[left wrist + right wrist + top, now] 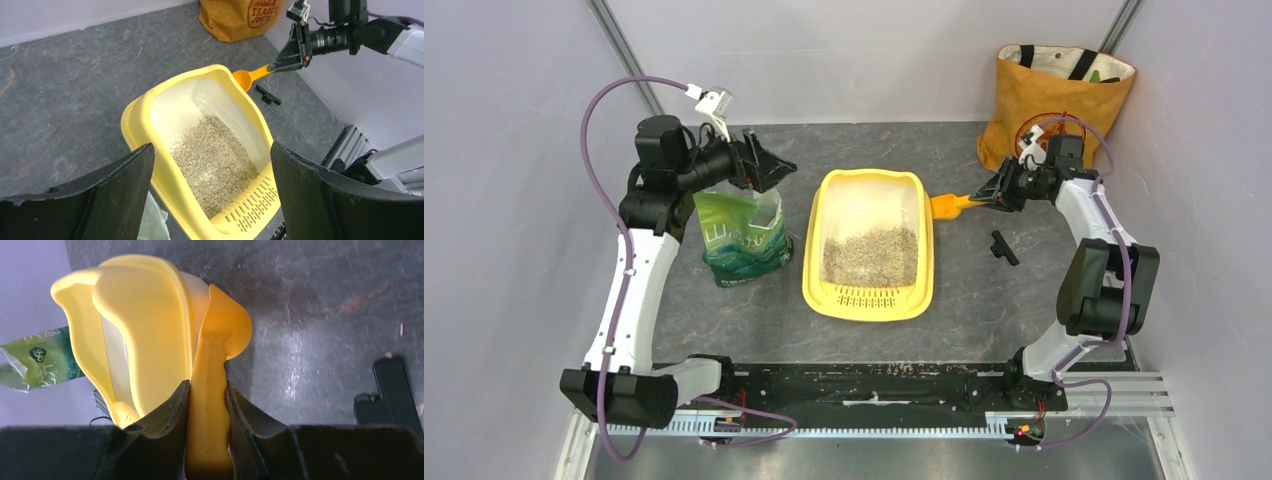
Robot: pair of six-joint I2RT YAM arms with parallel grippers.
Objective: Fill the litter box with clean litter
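Observation:
The yellow litter box (pixel 815 262) lies mid-table, its slotted grate toward the arms. Grey-beige litter (pixel 871 257) covers the near half of its pale floor; the far half is bare. The left wrist view shows the same litter (pixel 215 160) and the box rim (pixel 131 120). My left gripper (pixel 769 165) hangs open above the green litter bag (pixel 742 240), with nothing between its fingers (pixel 125 190). Beside the box's far right corner, my right gripper (pixel 207 385) is shut on the handle of an orange-yellow scoop (pixel 215 365), whose bowl (pixel 946 206) is next to the box rim (pixel 140 315).
An orange tote bag (pixel 1049 100) stands at the back right corner against the wall. A small black piece (pixel 1002 247) lies on the table right of the box. The green bag stands upright left of the box, its top open.

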